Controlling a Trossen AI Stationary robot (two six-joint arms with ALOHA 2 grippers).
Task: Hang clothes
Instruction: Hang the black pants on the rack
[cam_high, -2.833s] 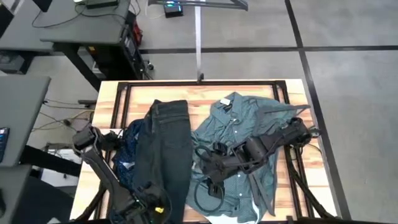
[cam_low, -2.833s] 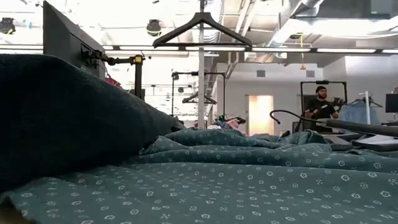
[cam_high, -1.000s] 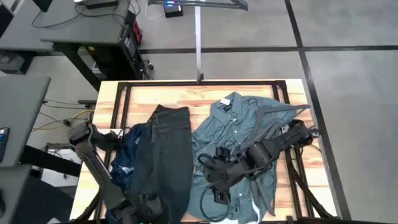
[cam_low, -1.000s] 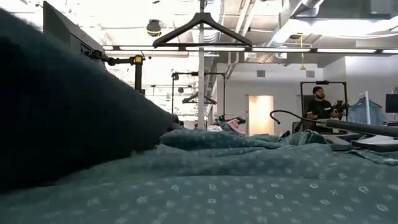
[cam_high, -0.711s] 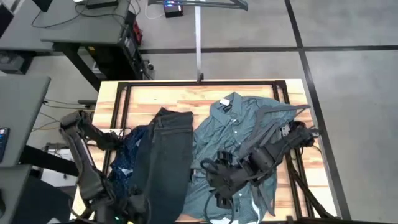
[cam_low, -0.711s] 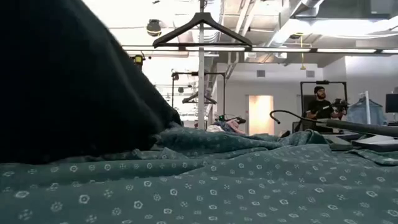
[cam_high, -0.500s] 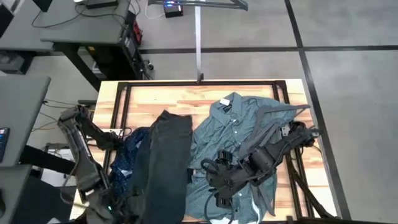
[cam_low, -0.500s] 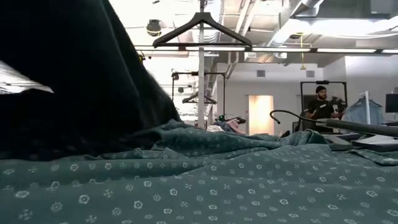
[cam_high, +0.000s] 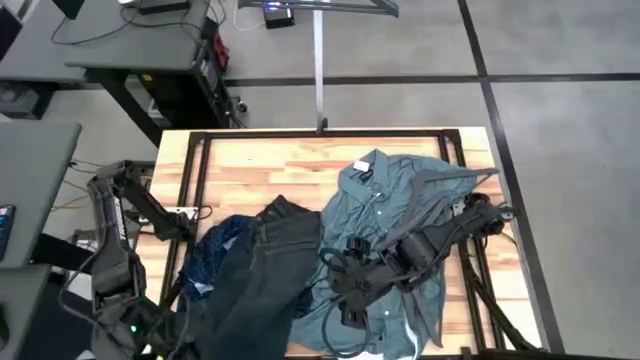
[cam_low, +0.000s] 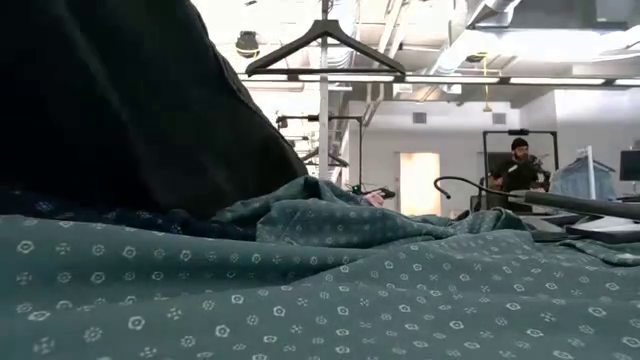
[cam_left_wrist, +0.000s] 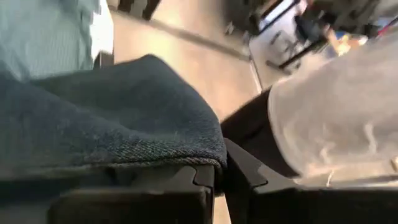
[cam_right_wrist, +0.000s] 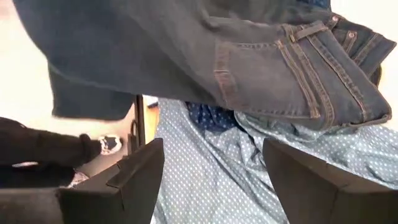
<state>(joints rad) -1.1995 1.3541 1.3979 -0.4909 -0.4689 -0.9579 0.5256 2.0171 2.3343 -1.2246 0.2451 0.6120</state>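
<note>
Right now the left gripper (cam_left_wrist: 217, 180) is down at the near left corner of the light wooden table (cam_high: 260, 165), with its two dark fingers pressed together on the thick hem of the long dark charcoal jeans (cam_high: 265, 275). It pinches one end so the jeans lift off the pile; they stretch in a slanted line from that corner up toward the middle of the table.

Under them lies the navy shirt with tiny white dots (cam_high: 215, 250), crumpled, partly showing beside the jeans. The teal-green button-up shirt (cam_high: 385, 195) is spread flat on the right half of the table, collar toward the far edge.

The right gripper (cam_right_wrist: 211, 174) sits low over the teal shirt, its fingers spread wide and holding nothing. I think it waits there to help.

A black hanger (cam_low: 325, 45) hangs on the rack behind the table, ready for clothes.
</note>
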